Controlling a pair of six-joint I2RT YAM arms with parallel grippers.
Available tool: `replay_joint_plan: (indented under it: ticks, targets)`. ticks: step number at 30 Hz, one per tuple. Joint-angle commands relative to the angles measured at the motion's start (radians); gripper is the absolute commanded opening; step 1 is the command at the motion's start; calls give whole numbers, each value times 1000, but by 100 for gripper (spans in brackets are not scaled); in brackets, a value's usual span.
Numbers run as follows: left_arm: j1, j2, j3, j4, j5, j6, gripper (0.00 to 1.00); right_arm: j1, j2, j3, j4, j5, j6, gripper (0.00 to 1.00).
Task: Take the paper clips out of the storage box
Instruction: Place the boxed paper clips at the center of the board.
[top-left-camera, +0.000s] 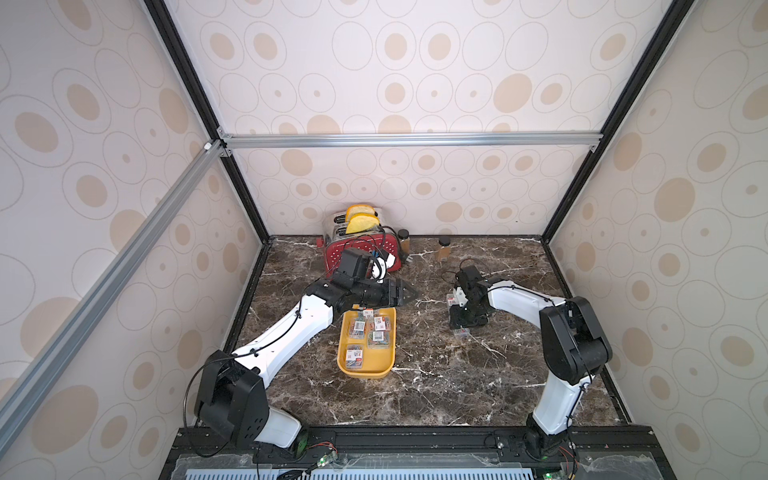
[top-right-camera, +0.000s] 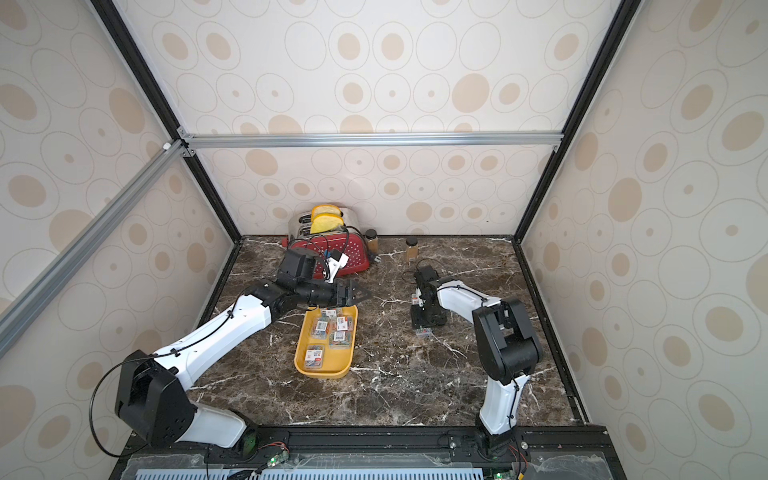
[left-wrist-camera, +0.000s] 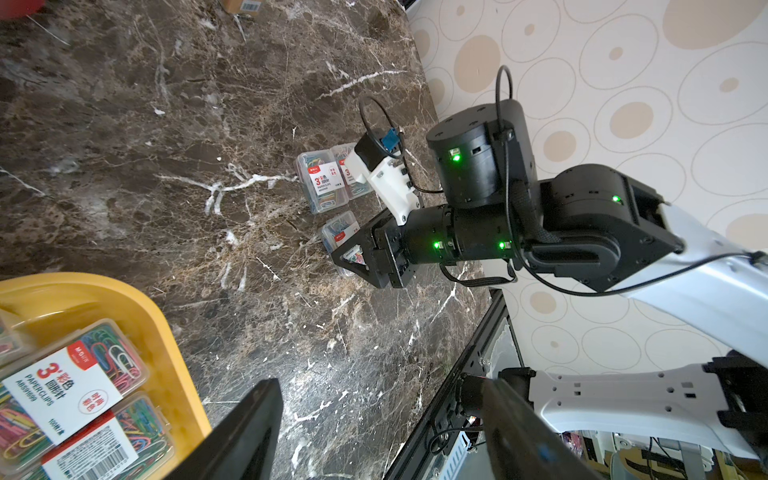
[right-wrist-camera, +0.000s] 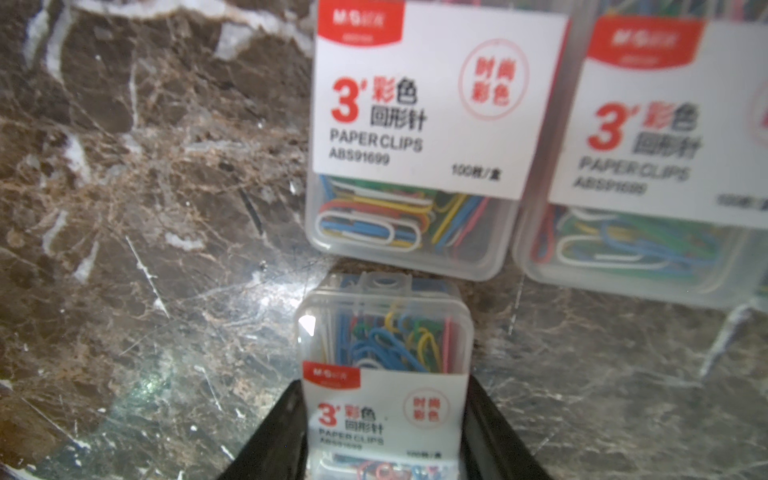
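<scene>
Your right gripper (right-wrist-camera: 385, 399) has its black fingers pressed against both long sides of a small clear plastic case of multicoloured paper clips (right-wrist-camera: 386, 345), gripping it across the narrow width. That hold keeps the label facing up and the smooth lid from slipping. The case sits low at the dark brown marble-patterned counter (top-left-camera: 415, 395), between the centre and the right edge. You cannot tell whether it rests on the surface.

Just beyond it, two more labelled clear cases (right-wrist-camera: 415, 124) lie side by side and touching. I judge this spot to be the drop zone, well apart from the tray so that the arms do not cross.

The shallow mustard-yellow plastic storage box (top-left-camera: 365, 374) lies left of the counter's centre, with several cases inside (top-left-camera: 380, 338), mostly at its far end. So the task is only partly done.

Your left gripper (top-left-camera: 411, 295) hangs over the box's far end with its fingers spread wide and nothing between them. It looks ready for the next pick. Come down squarely there, because the cases are packed close together.
</scene>
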Motion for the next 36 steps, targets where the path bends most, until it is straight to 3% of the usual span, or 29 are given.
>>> replay_joint_plan:
  ticks: [1, 22, 36]
  targets:
    - [0, 2, 42, -13, 10, 24, 78, -3, 33, 6, -20, 30, 25, 49]
    - [0, 10, 55, -32, 10, 37, 79, -11, 61, 14, -5, 15, 47, 54]
    - [0, 15, 65, -56, 7, 55, 84, -13, 43, 51, -40, 14, 41, 72]
